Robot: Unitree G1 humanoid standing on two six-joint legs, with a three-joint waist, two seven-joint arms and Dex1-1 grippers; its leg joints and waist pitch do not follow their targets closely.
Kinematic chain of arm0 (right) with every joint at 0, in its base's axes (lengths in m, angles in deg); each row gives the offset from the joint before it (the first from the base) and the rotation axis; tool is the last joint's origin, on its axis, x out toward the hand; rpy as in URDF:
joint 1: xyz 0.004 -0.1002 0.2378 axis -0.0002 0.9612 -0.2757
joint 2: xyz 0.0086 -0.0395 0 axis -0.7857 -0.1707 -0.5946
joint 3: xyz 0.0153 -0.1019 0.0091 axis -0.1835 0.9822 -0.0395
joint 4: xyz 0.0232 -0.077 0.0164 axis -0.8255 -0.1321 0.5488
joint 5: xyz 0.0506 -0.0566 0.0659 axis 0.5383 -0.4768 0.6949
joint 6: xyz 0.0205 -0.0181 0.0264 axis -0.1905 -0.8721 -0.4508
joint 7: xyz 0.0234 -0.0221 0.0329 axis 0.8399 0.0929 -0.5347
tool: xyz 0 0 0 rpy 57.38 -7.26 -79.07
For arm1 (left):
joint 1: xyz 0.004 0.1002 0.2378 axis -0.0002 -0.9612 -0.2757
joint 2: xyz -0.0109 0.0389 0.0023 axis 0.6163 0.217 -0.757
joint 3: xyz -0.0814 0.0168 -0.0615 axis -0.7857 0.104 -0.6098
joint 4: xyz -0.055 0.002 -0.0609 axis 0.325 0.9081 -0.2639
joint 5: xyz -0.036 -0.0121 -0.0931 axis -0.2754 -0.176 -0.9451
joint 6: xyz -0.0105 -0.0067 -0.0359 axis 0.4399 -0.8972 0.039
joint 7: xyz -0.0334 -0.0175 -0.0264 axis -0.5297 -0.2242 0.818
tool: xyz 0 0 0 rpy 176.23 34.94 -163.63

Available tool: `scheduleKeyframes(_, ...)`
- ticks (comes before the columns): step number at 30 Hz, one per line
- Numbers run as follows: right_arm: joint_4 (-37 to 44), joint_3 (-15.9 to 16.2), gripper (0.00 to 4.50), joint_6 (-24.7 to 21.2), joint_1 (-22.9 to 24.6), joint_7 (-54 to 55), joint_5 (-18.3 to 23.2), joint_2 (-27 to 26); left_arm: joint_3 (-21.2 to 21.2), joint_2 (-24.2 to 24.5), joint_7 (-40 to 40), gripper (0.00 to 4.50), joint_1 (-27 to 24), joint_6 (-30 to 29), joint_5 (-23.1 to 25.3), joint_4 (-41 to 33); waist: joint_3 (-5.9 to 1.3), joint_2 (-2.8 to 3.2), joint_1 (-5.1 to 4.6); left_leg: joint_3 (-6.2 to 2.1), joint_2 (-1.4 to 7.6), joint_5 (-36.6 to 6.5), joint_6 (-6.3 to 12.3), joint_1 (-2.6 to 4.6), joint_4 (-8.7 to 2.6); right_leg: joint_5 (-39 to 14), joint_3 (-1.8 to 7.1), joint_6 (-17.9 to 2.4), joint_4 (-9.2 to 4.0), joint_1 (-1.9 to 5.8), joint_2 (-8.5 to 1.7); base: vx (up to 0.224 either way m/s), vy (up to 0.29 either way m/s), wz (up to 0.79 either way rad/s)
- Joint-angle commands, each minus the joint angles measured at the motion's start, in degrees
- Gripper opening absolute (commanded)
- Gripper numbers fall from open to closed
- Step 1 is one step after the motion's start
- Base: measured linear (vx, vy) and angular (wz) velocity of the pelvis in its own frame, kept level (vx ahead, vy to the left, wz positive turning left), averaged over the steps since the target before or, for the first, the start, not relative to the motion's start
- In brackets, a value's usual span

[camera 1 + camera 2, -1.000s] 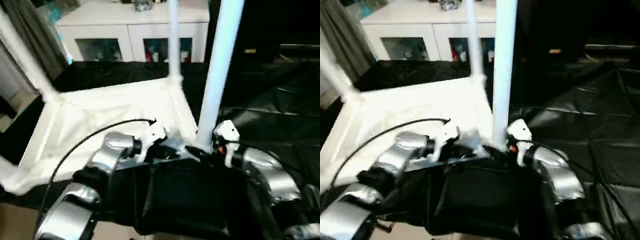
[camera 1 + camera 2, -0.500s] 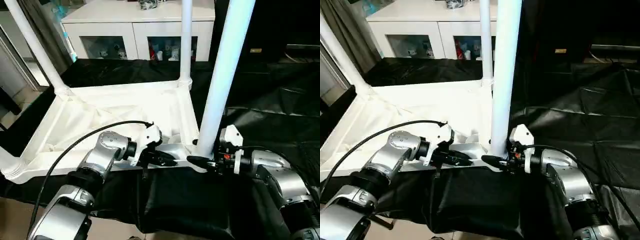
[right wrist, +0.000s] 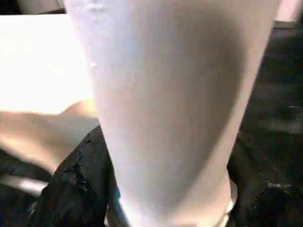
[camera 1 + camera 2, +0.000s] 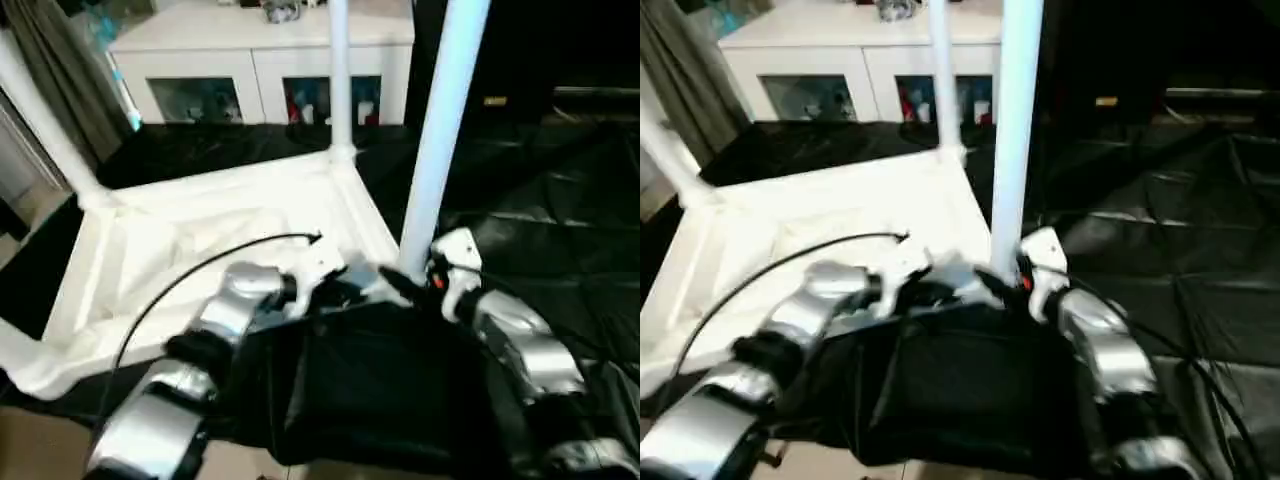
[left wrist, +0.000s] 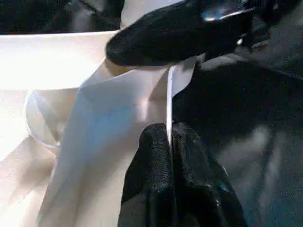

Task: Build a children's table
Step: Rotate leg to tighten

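A black-draped bench stands before a white glass-door cabinet at twelve o'clock, and on it the children's table lies upside down, legs up. Over the last second the right pincer has narrowed from wider to a clasp around the foot of the near right leg, which suggests that leg is being seated in its corner socket. The left pincer, pinched shut on a thin rib at the table's near edge, sits at the leg's nine o'clock, steadying the top.
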Motion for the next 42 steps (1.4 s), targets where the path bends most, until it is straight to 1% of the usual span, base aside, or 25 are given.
scheduleKeyframes(1,-1.69,4.18,3.09,-1.39,1.71,-2.14,-1.42,-2.84,-2.08,-2.76,-2.99,0.0,1.11,0.87,-2.29,-0.18,-3.14,-1.67,-0.06,-1.45,2.55,-13.07,5.17,1.17,-3.81,-13.98,1.77,-11.59,-4.76,2.4,-3.25,0.0,0.0,0.0)
scheduleKeyframes(2,-0.89,3.99,3.09,-1.27,1.84,-4.0,-0.05,-3.08,-1.97,-2.97,-1.76,0.0,1.02,0.97,-2.52,-0.19,-3.19,-1.69,-0.06,-1.45,2.56,-12.98,5.56,1.14,-3.77,-14.05,1.74,-11.39,-4.79,2.44,-3.23,0.0,0.0,0.0)
scheduleKeyframes(3,-0.89,3.99,3.3,-1.27,1.84,-4.0,-0.05,-3.08,-1.97,-2.97,-1.76,0.0,1.02,0.97,-2.52,-0.19,-3.19,-1.69,-0.06,-1.45,2.56,-12.98,5.56,1.14,-3.77,-14.05,1.74,-11.39,-4.79,2.44,-3.23,0.0,0.0,0.0)
scheduleKeyframes(5,0.36,3.69,3.3,-1.31,2.06,-6.46,1.52,-2.77,-1.67,-2.79,0.35,0.0,0.87,1.34,-2.93,-0.18,-3.31,-1.65,0.04,-1.49,2.68,-12.25,6.02,1.09,-3.72,-13.0,1.73,-11.45,-4.65,2.47,-3.22,0.0,0.0,0.0)
scheduleKeyframes(7,3.78,4.56,3.6,-1.3,3.24,-13.09,3.0,0.64,-0.61,-0.96,7.46,0.0,-0.38,1.31,-4.03,-2.07,-3.38,-1.67,0.19,-1.51,2.68,-11.57,6.62,1.04,-3.67,-11.55,1.65,-11.65,-4.56,2.66,-3.22,0.0,0.0,0.0)
scheduleKeyframes(8,3.78,4.56,3.6,-1.3,3.24,-13.09,3.0,0.64,-0.61,-0.96,7.46,0.0,-0.38,1.31,-4.03,-2.07,-3.47,-1.56,0.43,-1.41,2.84,-10.34,7.69,0.86,-3.49,-9.1,1.66,-12.2,-4.19,2.69,-3.2,0.0,0.0,0.0)
scheduleKeyframes(9,5.31,4.98,3.6,-1.15,3.85,-16.21,3.73,2.35,-0.02,0.01,10.6,0.0,-0.97,1.4,-4.29,-2.97,-3.49,-1.61,0.45,-1.41,2.82,-10.11,7.98,0.84,-3.46,-8.59,1.59,-12.45,-4.17,2.74,-3.21,0.0,0.0,0.0)
scheduleKeyframes(10,7.98,5.56,3.6,-1.38,5.0,-21.58,5.45,5.34,0.85,1.68,15.38,0.0,-1.88,1.34,-4.77,-4.26,-3.51,-1.92,0.7,-1.38,2.83,-9.7,8.5,0.78,-3.35,-7.99,1.52,-12.84,-4.02,2.88,-3.24,0.0,0.0,0.0)
scheduleKeyframes(11,8.11,5.59,3.6,-1.38,5.06,-21.85,5.54,5.49,0.88,1.76,15.59,0.0,-1.92,1.33,-4.79,-4.33,-3.59,-1.84,0.82,-1.36,2.87,-9.25,8.91,0.73,-3.26,-7.39,1.53,-12.98,-3.86,2.98,-3.29,0.0,0.0,0.0)
scheduleKeyframes(12,9.14,5.87,3.6,-1.26,5.53,-24.25,6.15,6.92,1.1,2.47,17.32,0.0,-2.24,1.25,-5.09,-4.87,-3.44,-1.91,0.89,-1.24,2.87,-9.48,9.46,0.69,-3.2,-7.84,1.53,-13.08,-3.99,2.75,-3.25,0.0,0.0,0.0)
scheduleKeyframes(14,11.42,6.22,3.6,-0.85,6.62,-31.17,7.9,10.85,1.1,4.47,21.91,0.0,-3.01,0.47,-6.46,-6.54,-3.4,-2.08,1.15,-1.22,2.94,-10.11,9.24,0.77,-3.21,-9.9,1.51,-12.96,-4.07,2.71,-3.29,0.0,0.0,0.0)
scheduleKeyframes(16,11.88,6.07,3.6,-0.87,6.83,-33.1,8.43,11.94,1.01,5.12,23.16,0.0,-3.24,0.03,-6.91,-7.12,-3.29,-1.94,1.58,-1.22,3.16,-10.88,8.56,1.05,-3.4,-12.49,1.64,-12.57,-4.3,2.39,-3.24,0.0,0.0,0.0)
scheduleKeyframes(18,12.13,5.78,3.6,-0.88,6.86,-34.99,8.76,12.89,0.93,5.95,24.89,0.0,-3.49,-0.46,-7.19,-7.68,-3.24,-2.04,1.78,-1.29,3.26,-11.45,7.96,1.08,-3.56,-13.33,1.69,-12.59,-4.26,2.3,-3.29,0.0,0.0,0.0)
scheduleKeyframes(21,12.31,5.45,3.35,-0.52,6.78,-37.77,8.97,14.35,0.93,7.46,27.69,0.0,-3.96,-1.31,-7.51,-8.61,-3.25,-2.05,1.74,-1.32,3.26,-11.48,7.52,1.03,-3.64,-12.61,1.75,-12.63,-4.12,2.3,-3.23,0.0,0.0,0.0)
scheduleKeyframes(22,12.33,5.47,3.28,-0.94,6.48,-39.11,9.47,15.2,0.84,8.44,29.17,0.0,-4.38,-1.89,-7.73,-9.36,-3.26,-2.28,1.72,-1.29,3.28,-11.29,7.62,1.02,-3.65,-12.24,1.77,-12.76,-4.09,2.33,-3.27,0.0,0.0,0.0)
scheduleKeyframes(23,12.29,5.55,3.24,-1.2,6.3,-39.58,9.7,15.51,0.75,8.85,29.7,0.0,-4.58,-2.18,-7.86,-9.69,-3.24,-2.18,1.77,-1.3,3.27,-11.24,7.6,1.06,-3.63,-12.37,1.76,-12.8,-4.08,2.3,-3.3,0.0,0.0,0.0)
scheduleKeyframes(24,12.25,5.71,3.15,-1.32,6.18,-39.73,9.8,15.59,0.73,9.02,29.84,0.0,-4.66,-2.21,-7.89,-9.84,-3.26,-2.37,1.76,-1.24,3.22,-10.94,7.65,1.03,-3.55,-12.14,1.75,-12.88,-4.07,2.32,-3.26,0.0,0.0,0.0)
scheduleKeyframes(27,12.12,6.11,2.84,-1.31,5.99,-40.0,9.7,15.48,0.54,9.15,29.69,0.0,-4.84,-2.26,-7.81,-10.09,-3.28,-2.36,1.78,-1.23,3.14,-10.04,7.73,0.96,-3.45,-11.47,1.73,-12.98,-4.0,2.3,-3.28,0.0,0.0,0.0)
scheduleKeyframes(29,12.17,6.36,2.77,-1.32,5.97,-40.24,9.36,14.95,0.41,9.12,29.2,0.0,-5.02,-2.26,-7.78,-10.24,-3.27,-2.57,1.82,-1.24,3.14,-9.74,7.84,0.92,-3.45,-11.33,1.72,-13.01,-3.92,2.32,-3.27,0.0,0.0,0.0)
scheduleKeyframes(34,12.31,6.24,2.65,-1.09,6.47,-39.48,9.44,13.95,0.3,8.7,26.86,0.0,-5.18,-2.01,-7.29,-10.34,-3.18,-2.51,1.76,-1.26,3.12,-10.17,7.46,0.97,-3.51,-12.78,1.7,-12.64,-4.09,2.26,-3.25,0.0,0.0,0.0)
scheduleKeyframes(37,8.66,4.5,2.64,-1.3,5.96,-29.91,7.32,10.55,-0.76,6.89,17.51,0.0,-3.37,-0.68,-4.82,-6.93,-3.16,-2.43,1.42,-1.33,3.02,-10.73,6.59,1.02,-3.59,-13.52,1.71,-12.4,-4.2,2.02,-3.22,0.0,0.0,0.0)
scheduleKeyframes(38,5.97,3.41,2.64,-0.86,5.23,-23.26,5.39,8.5,-1.39,5.62,11.73,0.0,-2.09,-0.57,-3.62,-4.87,-3.22,-2.44,1.32,-1.35,2.93,-10.94,5.87,1.08,-3.6,-13.96,1.72,-12.2,-4.24,2.1,-3.24,0.0,0.0,0.0)
scheduleKeyframes(39,5.45,3.19,2.64,-0.78,5.09,-21.96,5.01,8.1,-1.52,5.37,10.6,0.0,-1.84,-0.55,-3.39,-4.47,-3.22,-2.44,1.32,-1.35,2.93,-10.94,5.87,1.08,-3.6,-13.96,1.72,-12.2,-4.24,2.1,-3.24,0.0,0.0,0.0)
scheduleKeyframes(40,4.09,2.13,2.64,-0.15,4.92,-17.6,4.58,5.98,-2.25,3.95,5.39,0.0,-0.68,0.58,-2.71,-2.69,-3.12,-2.4,0.86,-1.47,2.88,-11.36,4.64,1.04,-3.82,-14.0,1.68,-12.07,-4.26,2.14,-3.14,0.0,0.0,0.0)
scheduleKeyframes(42,2.12,0.71,2.64,-1.78,4.21,-10.32,3.93,2.9,-2.8,2.18,0.4,0.0,0.71,1.18,-2.17,-0.75,-3.1,-2.51,0.64,-1.45,2.74,-12.08,4.2,1.26,-3.87,-14.41,1.75,-11.89,-4.5,2.08,-3.16,0.0,0.0,0.0)
